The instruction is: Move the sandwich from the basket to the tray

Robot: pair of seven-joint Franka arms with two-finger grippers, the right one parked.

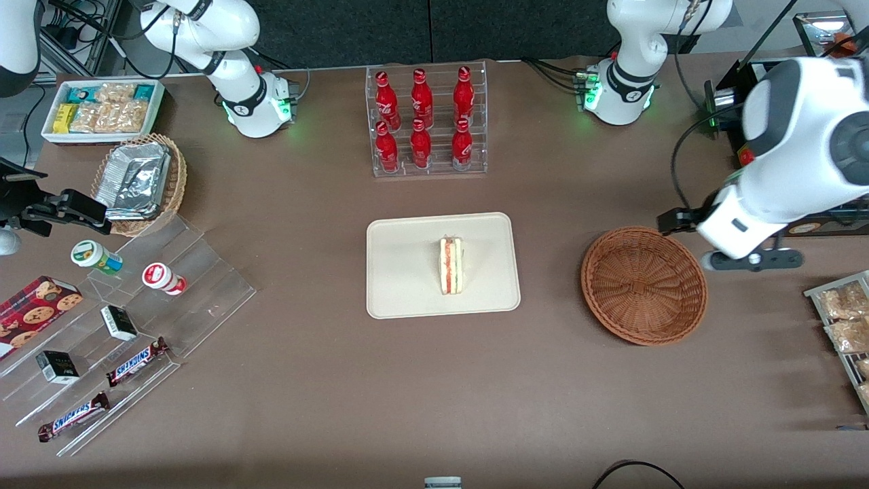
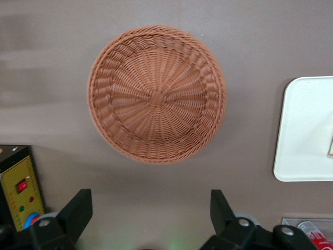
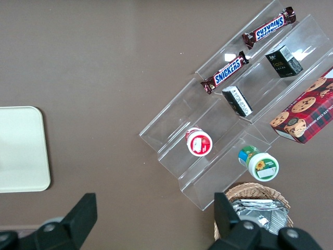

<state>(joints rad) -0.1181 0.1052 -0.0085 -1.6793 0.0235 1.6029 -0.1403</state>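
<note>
The sandwich (image 1: 451,266), a pale wedge with a red and green filling stripe, stands on edge on the cream tray (image 1: 400,272) in the middle of the table. One edge of the tray (image 2: 304,135) also appears in the left wrist view. The reddish-brown wicker basket (image 1: 643,285) (image 2: 156,94) lies empty between the tray and the working arm's end. My gripper (image 2: 151,195) (image 1: 723,239) hovers high beside the basket's rim, toward the working arm's end and a little farther from the front camera. Its fingers are wide open and hold nothing.
A clear rack of red bottles (image 1: 426,122) stands farther from the front camera than the tray. Toward the parked arm's end are a foil-lined basket (image 1: 139,176), a white snack box (image 1: 102,109) and a stepped acrylic shelf (image 1: 136,319). Snack packets (image 1: 845,319) lie at the working arm's end.
</note>
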